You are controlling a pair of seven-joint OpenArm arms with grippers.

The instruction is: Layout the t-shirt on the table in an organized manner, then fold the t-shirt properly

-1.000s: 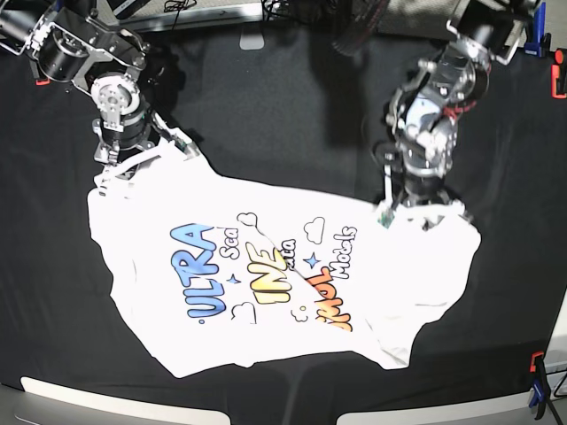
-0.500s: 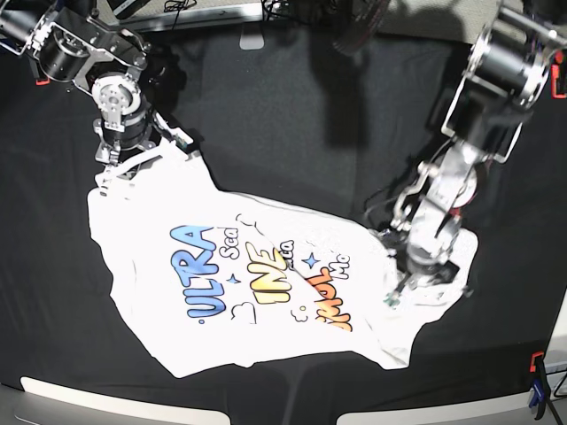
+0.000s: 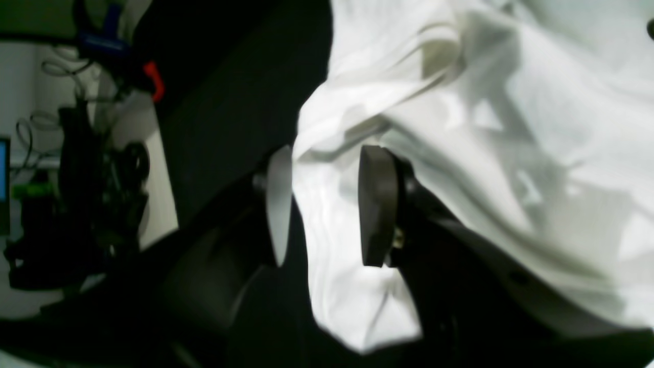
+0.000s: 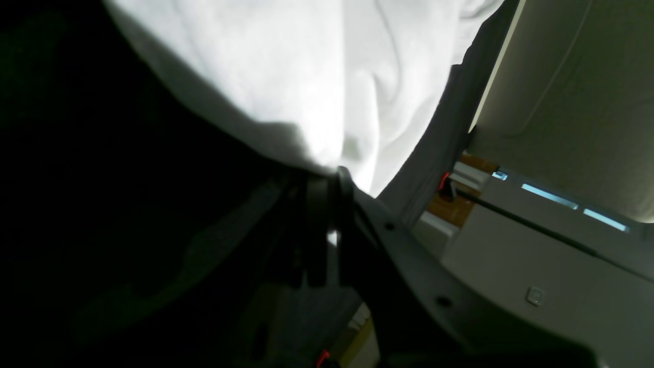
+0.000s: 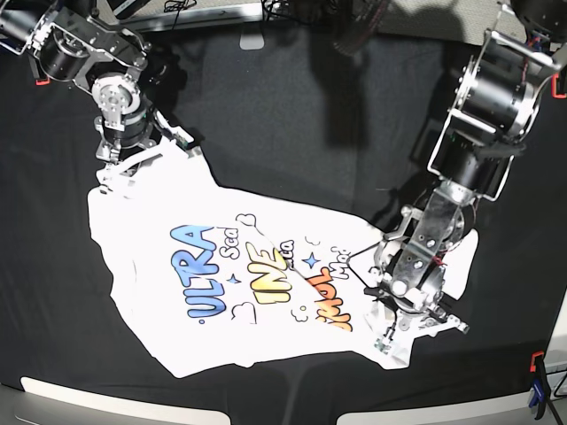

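**Left arm moves to a new bit of shirt**

The left gripper (image 3: 322, 204) has moved down the shirt (image 5: 221, 266) to its lower right edge. Its jaws are half open with cloth below them, not yet pinched. The right gripper (image 4: 327, 194) still squeezes the top left corner. The shirt lies crumpled on the table (image 5: 292, 115), so spreading isn't finished.

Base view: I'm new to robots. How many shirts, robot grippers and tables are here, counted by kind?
White cartoon-lettered cloth t-shirt: 1
Robot grippers: 2, the left gripper open above the cloth and the right gripper pinching the cloth
Black cloth-draped table: 1
Total: 4
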